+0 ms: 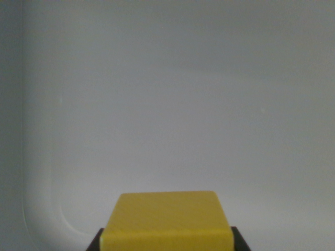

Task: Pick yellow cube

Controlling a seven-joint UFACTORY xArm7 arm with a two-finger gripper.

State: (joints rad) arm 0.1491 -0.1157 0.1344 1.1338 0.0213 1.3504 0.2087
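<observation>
A yellow cube [167, 219] fills the bottom centre of the wrist view, its top face and the upper edge of its front face showing. Dark fingertips [95, 244] press against its two sides at the bottom edge of the picture. My gripper [167, 241] is shut on the cube. The rest of the fingers and the cube's underside are cut off by the frame.
Behind the cube spreads a plain white surface [172, 104]. A rounded raised edge [31, 209], like the corner of a white tray or bin, curves along the left and lower left.
</observation>
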